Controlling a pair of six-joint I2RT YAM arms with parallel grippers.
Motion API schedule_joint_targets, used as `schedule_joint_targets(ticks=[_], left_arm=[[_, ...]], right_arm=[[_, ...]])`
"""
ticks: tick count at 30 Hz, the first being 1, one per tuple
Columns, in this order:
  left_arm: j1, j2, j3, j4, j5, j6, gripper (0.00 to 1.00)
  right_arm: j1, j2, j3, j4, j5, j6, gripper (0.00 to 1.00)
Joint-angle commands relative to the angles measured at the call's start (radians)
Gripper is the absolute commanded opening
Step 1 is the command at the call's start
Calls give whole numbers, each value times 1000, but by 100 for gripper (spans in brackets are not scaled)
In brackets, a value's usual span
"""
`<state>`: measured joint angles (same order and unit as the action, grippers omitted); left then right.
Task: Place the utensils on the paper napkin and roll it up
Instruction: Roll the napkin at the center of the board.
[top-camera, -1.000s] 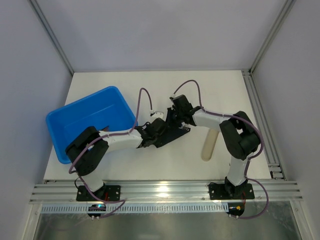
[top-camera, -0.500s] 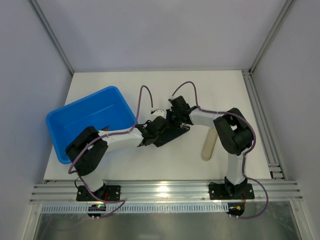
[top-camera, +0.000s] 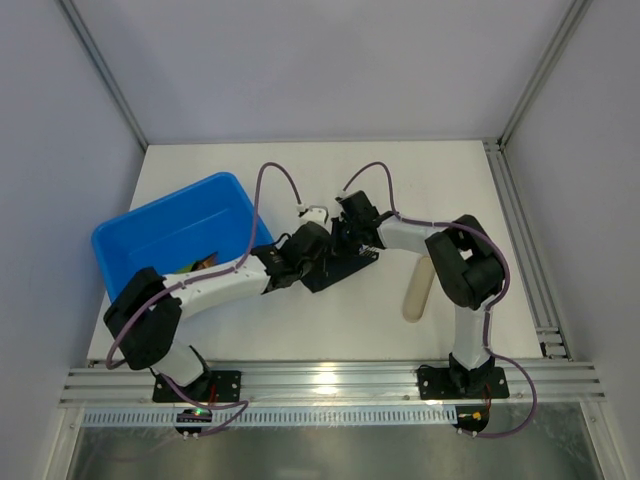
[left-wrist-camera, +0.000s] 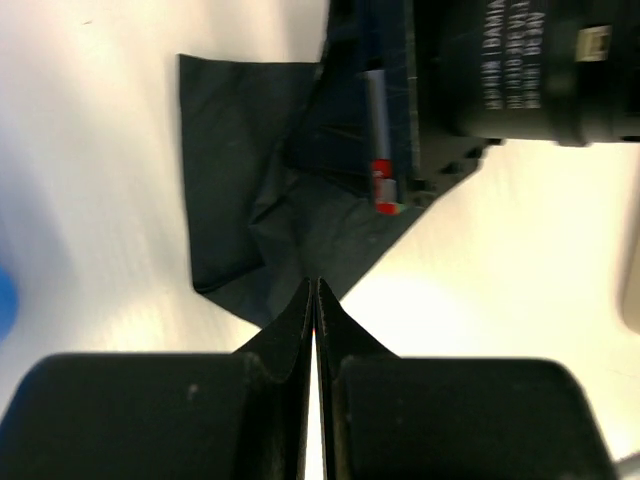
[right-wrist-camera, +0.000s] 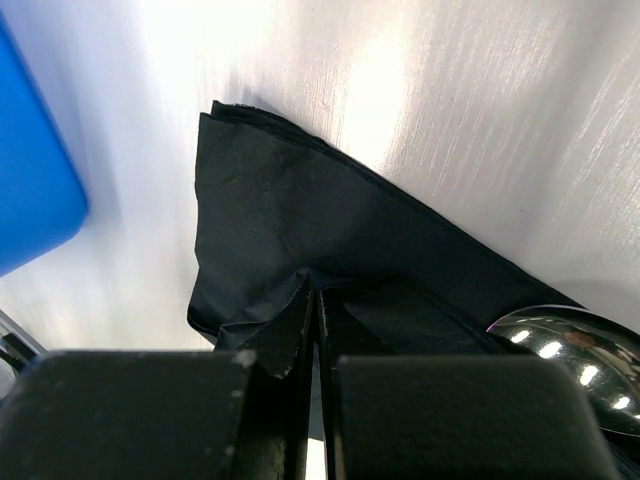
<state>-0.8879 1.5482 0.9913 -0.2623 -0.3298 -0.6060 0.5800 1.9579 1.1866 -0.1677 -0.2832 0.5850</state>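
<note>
Where both arms meet mid-table, the napkin (top-camera: 345, 268) lies matte black and rumpled, with creases running across it and one corner folded over. On its left side, the left gripper (left-wrist-camera: 313, 290) has its fingers pressed fully together, empty and raised above the napkin. On the right, the right gripper (right-wrist-camera: 313, 290) is likewise closed tight, nipping a lifted fold of paper. A shiny spoon (right-wrist-camera: 570, 345) rests on the napkin just beside it. The white table (top-camera: 450, 190) carries a blue tub (top-camera: 170, 240) at the left and a beige cylinder (top-camera: 417, 288) at the right. Pale grey walls and metal rails surround it.
</note>
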Motion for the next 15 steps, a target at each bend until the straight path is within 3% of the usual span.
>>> schedule_joint_targets(ticks=[1, 15], left_arm=[[-3, -33, -25, 116, 98, -15, 0], [9, 107, -68, 135, 51, -23, 0]], right_arm=[[-2, 33, 22, 16, 16, -10, 4], [-2, 21, 18, 11, 15, -14, 4]])
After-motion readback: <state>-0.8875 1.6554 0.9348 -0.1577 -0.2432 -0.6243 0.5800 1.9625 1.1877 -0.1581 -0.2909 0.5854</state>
